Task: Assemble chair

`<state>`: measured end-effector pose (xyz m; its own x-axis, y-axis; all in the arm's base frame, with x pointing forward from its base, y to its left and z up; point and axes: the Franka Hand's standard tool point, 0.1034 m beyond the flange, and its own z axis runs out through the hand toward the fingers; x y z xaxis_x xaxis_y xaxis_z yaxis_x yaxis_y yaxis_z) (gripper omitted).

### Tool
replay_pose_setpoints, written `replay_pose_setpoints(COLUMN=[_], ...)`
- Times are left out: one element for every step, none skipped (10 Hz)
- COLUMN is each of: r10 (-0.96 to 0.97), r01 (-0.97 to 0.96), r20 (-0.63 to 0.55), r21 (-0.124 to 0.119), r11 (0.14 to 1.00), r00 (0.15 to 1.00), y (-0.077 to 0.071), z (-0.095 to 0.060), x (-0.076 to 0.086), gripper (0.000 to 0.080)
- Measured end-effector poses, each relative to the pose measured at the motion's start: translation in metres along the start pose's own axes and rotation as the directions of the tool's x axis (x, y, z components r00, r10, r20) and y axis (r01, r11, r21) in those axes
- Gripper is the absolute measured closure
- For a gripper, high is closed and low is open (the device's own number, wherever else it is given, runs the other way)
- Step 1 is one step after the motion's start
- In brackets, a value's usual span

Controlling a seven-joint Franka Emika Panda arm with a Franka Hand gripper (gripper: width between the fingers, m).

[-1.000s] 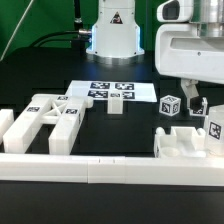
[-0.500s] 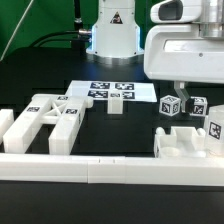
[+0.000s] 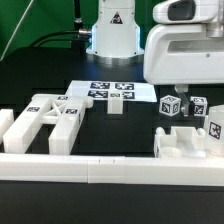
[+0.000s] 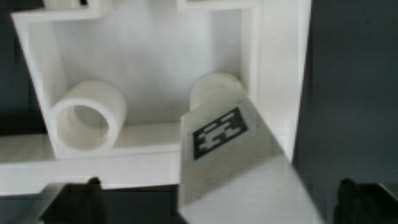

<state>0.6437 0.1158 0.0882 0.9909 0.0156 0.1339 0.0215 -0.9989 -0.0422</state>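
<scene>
exterior view
marker board point(image 3: 82, 90): lies flat in the middle of the table point(image 3: 130, 125).
frames point(image 3: 50, 115): lying down near the marker board, on the exterior view's left of it.
block point(image 3: 117, 106): just beside the marker board, on the side nearer the camera.
cubes point(image 3: 170, 105): two, near the marker board, on the exterior view's right of it.
seat point(image 3: 185, 143): on that same side of the marker board, nearer the camera than the cubes.
arm point(image 3: 185, 45): hangs over the cubes and the claw's fingers show below it.

wrist view
marker board: not seen here.
claw point(image 4: 222, 203): its two dark fingers point(image 4: 75, 200) are spread wide and pinch nothing.
under the claw: a white part with walls point(image 4: 71, 50), a round peg point(image 4: 86, 118) and a tagged piece point(image 4: 222, 135). I think it is the seat, but I am not sure.
chair: not built, but one leg already stands in the seat.
what could go wrong: the walls, peg and tagged piece sit close together. If the claw goes down a bit off, a finger could hit a wall and push the part away. It could also pinch a slanted face, and the part could slip or tip.
</scene>
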Motion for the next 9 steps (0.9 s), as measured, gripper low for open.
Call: replay_pose_setpoints(r10=[-0.098,-0.126,-0.210,-0.276,-0.320,-0.336,-0.335,-0.333,-0.321], r01=[0.098,0.126,0.210,0.276,0.320,0.336,0.335,0.333,0.321], r20=[0.000,0.001,0.003,0.004,0.006,0.007,0.007,0.007,0.007], r21=[-0.006,-0.008,-0.011,-0.018,-0.022,-0.025,-0.024,-0.024,-0.024], r11=[0.995,0.992,0.978,0.961,0.947,0.942,0.942,0.942,0.947], r00=[0.995,0.992,0.978,0.961,0.947,0.942,0.942,0.943,0.947], y=[-0.0014,-0.0015,-0.0017,-0.0017,-0.0016,-0.0016,-0.0015,-0.0014,-0.0013], z=[-0.0001,0.0004,0.0010,0.0010,0.0010,0.0010,0.0010,0.0010,0.0010], x=[0.0000,-0.0003,-0.0006,-0.0006,-0.0006,-0.0006,-0.0006,-0.0005,-0.0005], gripper=[0.0151,0.0151,0.0151,0.0151,0.0151,0.0151,0.0151,0.0287,0.0287])
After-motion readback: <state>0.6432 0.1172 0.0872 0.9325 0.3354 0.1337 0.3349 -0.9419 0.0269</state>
